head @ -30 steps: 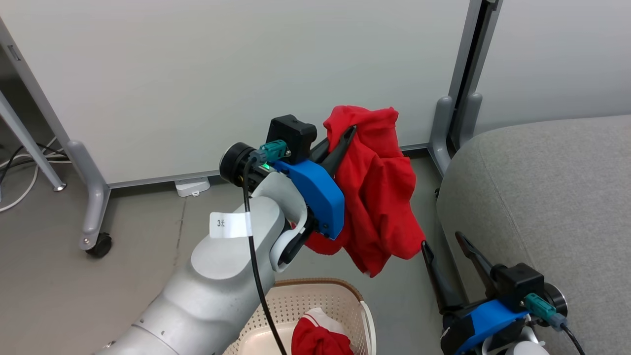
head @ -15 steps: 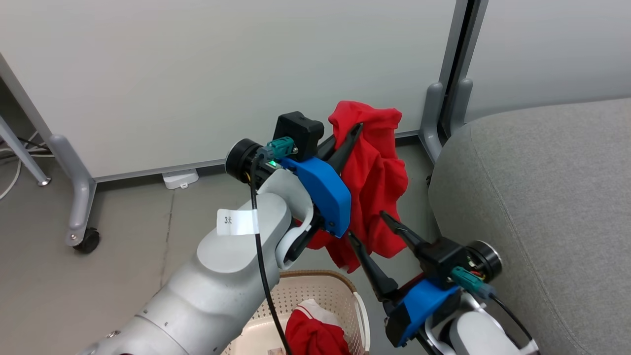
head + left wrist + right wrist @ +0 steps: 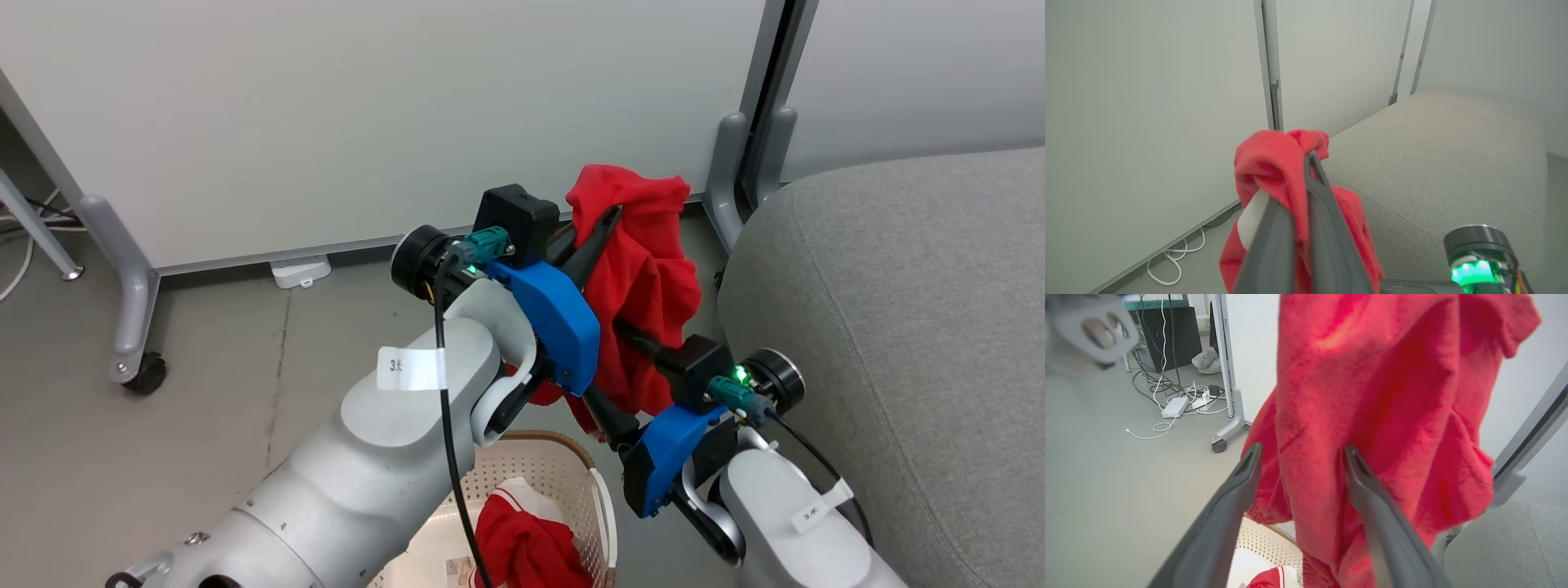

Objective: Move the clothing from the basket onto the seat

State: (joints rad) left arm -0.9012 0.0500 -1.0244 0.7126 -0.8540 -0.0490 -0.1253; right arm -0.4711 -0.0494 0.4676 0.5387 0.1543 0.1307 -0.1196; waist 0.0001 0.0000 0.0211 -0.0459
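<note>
My left gripper (image 3: 608, 216) is shut on a red piece of clothing (image 3: 645, 278), held up in the air left of the grey seat (image 3: 898, 327). In the left wrist view its closed fingers (image 3: 1310, 179) pinch the bunched fabric (image 3: 1265, 163), with the seat (image 3: 1433, 163) beyond. My right gripper (image 3: 608, 363) is open, its fingers (image 3: 1349, 457) reaching on either side of a hanging fold of this clothing (image 3: 1372, 396). Below stands the basket (image 3: 563, 445), with a second red and white piece of clothing (image 3: 522, 547) lying inside it.
White partition panels stand behind on grey wheeled feet, one castor (image 3: 143, 376) at the left. A small white box (image 3: 300, 271) sits at the panel base. Cables and a power strip (image 3: 1175, 408) lie on the grey floor. The seat's rounded edge (image 3: 1506, 547) is close on the right.
My right gripper has moved across from the lower right to the hanging clothing, staying open. The left gripper keeps its grip; the camera has shifted slightly.
</note>
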